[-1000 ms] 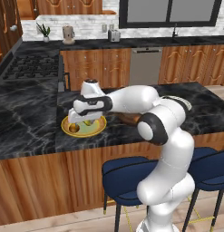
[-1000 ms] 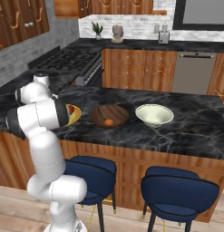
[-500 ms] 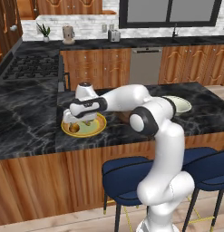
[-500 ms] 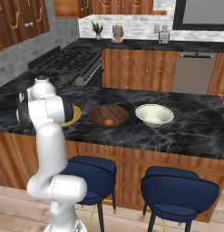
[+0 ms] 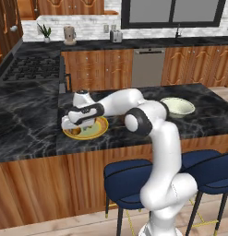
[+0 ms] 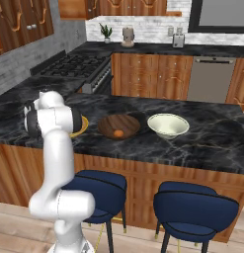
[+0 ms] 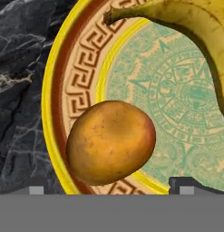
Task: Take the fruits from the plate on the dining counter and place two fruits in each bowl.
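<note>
Fingertips (image 7: pixel 190 183) are just peeking up at the bottom of the hand view, set wide apart, with the brownish-orange round fruit (image 7: pixel 111 142) sitting between them and not yet clasped; the gripper (image 5: pixel 75 130) is spread open, grasping nothing. That fruit is lying on the plate (image 7: pixel 72 86), overlapping its patterned yellow rim, and the banana (image 7: pixel 195 31) is curving across the pale green centre beside it, apart from the round fruit. Outward from the hand, the arm is reaching low over the plate (image 5: pixel 100 129) on the dining counter (image 5: pixel 32 133). In the right base view, the dark wooden bowl (image 6: pixel 119 125) is standing near the plate and holding one orange fruit (image 6: pixel 119 133), while the cream bowl (image 6: pixel 168 125) is standing just beside it on the black marble.
</note>
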Tool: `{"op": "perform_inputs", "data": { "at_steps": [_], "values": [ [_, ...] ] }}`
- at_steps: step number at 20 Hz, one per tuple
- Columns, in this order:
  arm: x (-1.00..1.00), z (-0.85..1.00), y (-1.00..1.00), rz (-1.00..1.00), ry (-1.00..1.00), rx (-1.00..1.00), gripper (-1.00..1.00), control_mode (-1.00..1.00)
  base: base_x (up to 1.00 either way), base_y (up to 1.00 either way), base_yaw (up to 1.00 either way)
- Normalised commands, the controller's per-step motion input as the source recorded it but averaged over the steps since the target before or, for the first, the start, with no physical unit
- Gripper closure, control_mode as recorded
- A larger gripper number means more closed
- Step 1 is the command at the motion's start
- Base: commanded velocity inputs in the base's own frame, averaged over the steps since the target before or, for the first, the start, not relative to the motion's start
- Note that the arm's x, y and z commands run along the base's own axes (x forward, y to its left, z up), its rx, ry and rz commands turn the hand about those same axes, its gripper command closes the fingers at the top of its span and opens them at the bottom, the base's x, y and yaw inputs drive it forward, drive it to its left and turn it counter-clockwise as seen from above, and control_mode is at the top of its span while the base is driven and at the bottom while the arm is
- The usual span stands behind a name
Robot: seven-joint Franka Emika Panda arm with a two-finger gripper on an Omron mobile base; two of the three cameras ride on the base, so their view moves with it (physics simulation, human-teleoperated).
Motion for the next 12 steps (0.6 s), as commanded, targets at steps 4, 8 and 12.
{"op": "perform_inputs", "data": {
  "at_steps": [4,8,12],
  "values": [
    [0.19,-0.2,0.11,0.0,0.0,0.0,-1.0,-1.0,0.0,0.0,0.0],
    [0.16,-0.01,0.07,0.0,0.0,0.0,-1.0,-1.0,0.0,0.0,0.0],
    [0.0,-0.15,0.0,0.0,0.0,0.0,1.0,-1.0,0.0,0.0,0.0]
  ]
}}
